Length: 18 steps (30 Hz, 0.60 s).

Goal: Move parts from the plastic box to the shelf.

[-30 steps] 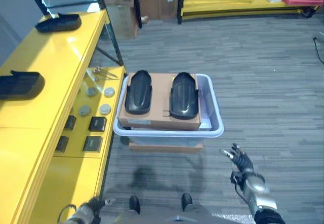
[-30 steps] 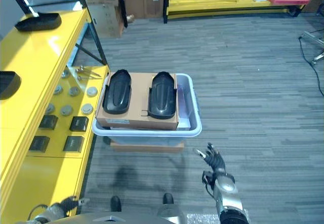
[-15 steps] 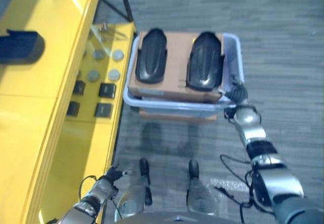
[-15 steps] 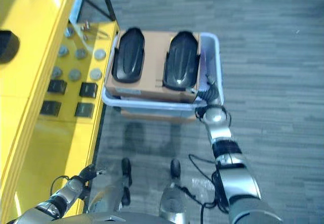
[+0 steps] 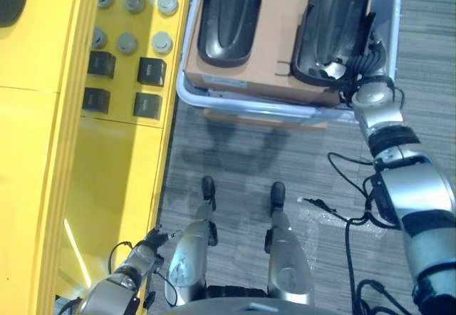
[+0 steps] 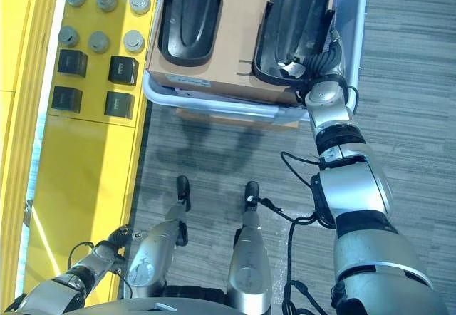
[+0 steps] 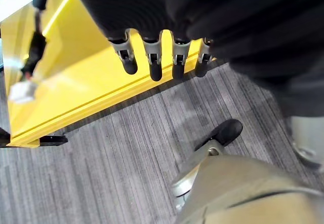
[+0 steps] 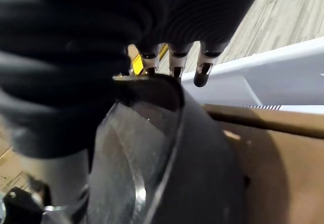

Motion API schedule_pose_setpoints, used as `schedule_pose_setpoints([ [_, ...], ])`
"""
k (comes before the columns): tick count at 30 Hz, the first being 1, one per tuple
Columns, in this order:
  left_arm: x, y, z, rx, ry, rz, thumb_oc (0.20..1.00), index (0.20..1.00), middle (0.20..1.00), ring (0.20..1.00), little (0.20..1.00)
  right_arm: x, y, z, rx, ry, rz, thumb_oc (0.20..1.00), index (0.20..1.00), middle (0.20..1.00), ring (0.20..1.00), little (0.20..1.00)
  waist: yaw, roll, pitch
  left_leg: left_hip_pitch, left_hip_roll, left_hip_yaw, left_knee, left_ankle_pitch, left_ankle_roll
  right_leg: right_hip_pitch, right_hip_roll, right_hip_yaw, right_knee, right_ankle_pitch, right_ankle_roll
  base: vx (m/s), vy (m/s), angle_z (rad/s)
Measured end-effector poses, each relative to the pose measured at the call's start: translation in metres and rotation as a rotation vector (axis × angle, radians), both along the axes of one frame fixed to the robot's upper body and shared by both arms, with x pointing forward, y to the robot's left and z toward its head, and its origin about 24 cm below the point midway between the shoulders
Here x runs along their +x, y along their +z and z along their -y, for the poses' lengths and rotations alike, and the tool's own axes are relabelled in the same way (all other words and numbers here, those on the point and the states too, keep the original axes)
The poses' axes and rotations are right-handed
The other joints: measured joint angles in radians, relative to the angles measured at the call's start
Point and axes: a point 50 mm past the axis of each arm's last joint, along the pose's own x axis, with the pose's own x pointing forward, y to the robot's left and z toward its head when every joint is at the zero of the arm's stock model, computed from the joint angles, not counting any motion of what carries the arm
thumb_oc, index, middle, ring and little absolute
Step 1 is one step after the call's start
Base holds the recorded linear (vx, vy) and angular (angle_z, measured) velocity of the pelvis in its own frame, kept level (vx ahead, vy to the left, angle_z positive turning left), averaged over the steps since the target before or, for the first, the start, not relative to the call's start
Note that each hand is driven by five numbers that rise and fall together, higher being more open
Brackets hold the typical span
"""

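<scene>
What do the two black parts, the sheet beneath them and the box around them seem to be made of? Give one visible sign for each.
The two black parts: probably moulded plastic, glossy, judging by their curved shells and soft highlights. The sheet beneath: likely cardboard, matt brown, flat with straight edges. The box: seemingly plastic, pale and slightly translucent, with a smooth rounded rim. The right hand reaches the nearer end of the right-hand part.

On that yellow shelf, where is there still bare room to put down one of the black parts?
The yellow shelf is bare on the stretch nearer the robot, below the square black blocks. Farther along it is crowded: those blocks sit in two rows, with round grey discs just beyond. The right hand is at the right black part in the plastic box.
</scene>
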Motion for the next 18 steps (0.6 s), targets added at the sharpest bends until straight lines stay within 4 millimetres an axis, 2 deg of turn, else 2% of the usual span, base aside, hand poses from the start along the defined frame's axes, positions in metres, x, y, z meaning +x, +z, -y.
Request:
schedule_pose_setpoints([
  [2, 0.004, 0.002, -0.001, -0.001, 0.011, 0.013, 1.0, 1.0, 1.0, 1.0, 1.0, -0.001, -0.003, 0.009, 0.013, -0.042, -0.038, 1.0, 1.0, 1.0, 1.0, 1.0, 0.0, 0.0, 0.0, 0.0, -0.004, -0.002, 0.0, 0.001, 0.002, 0.001, -0.004, -0.002, 0.0, 0.0, 0.0, -0.01, 0.046, 0.04],
  [3, 0.005, 0.003, -0.001, 0.0, 0.01, 0.017, 1.0, 1.0, 1.0, 1.0, 1.0, -0.002, -0.003, 0.012, 0.017, -0.054, -0.045, 0.435, 0.435, 0.435, 0.435, 0.435, 0.002, 0.0, 0.0, 0.0, -0.007, -0.002, 0.0, 0.001, 0.003, 0.001, -0.006, -0.003, 0.0, 0.0, 0.0, 0.02, 0.033, 0.04],
  [4, 0.006, 0.003, -0.001, -0.001, 0.009, 0.019, 1.0, 1.0, 1.0, 1.0, 1.0, -0.002, -0.004, 0.014, 0.008, -0.074, -0.068, 0.2, 0.2, 0.2, 0.2, 0.2, 0.002, 0.0, 0.0, 0.0, -0.009, -0.002, 0.0, 0.001, 0.004, 0.001, -0.008, -0.002, 0.0, 0.0, 0.0, 0.03, 0.02, 0.02],
  [8, 0.014, 0.007, 0.002, -0.001, 0.002, 0.04, 1.0, 1.0, 1.0, 1.0, 1.0, -0.006, -0.012, 0.025, 0.029, -0.12, -0.135, 0.2, 0.2, 0.2, 0.2, 0.2, 0.003, 0.0, 0.0, 0.0, -0.009, -0.005, 0.0, 0.0, 0.006, 0.003, -0.007, -0.003, 0.0, 0.0, 0.0, 0.02, 0.002, 0.01],
  [13, 0.015, 0.008, 0.002, 0.002, 0.006, 0.046, 1.0, 1.0, 1.0, 1.0, 1.0, -0.006, -0.017, 0.026, 0.076, -0.106, -0.143, 0.2, 0.2, 0.2, 0.2, 0.2, -0.01, 0.0, 0.0, 0.013, -0.006, -0.003, 0.0, 0.001, 0.006, 0.016, -0.005, -0.002, 0.0, 0.001, 0.001, 0.0, -0.01, 0.01],
  [18, 0.014, 0.008, 0.0, 0.008, 0.008, 0.044, 1.0, 1.0, 1.0, 1.0, 1.0, -0.015, -0.044, 0.038, 0.166, -0.131, -0.199, 0.2, 0.2, 0.2, 0.2, 0.2, -0.012, 0.0, 0.0, 0.059, -0.003, -0.008, 0.0, 0.0, 0.005, 0.065, -0.002, -0.009, 0.0, -0.002, -0.004, 0.01, -0.014, 0.02],
])
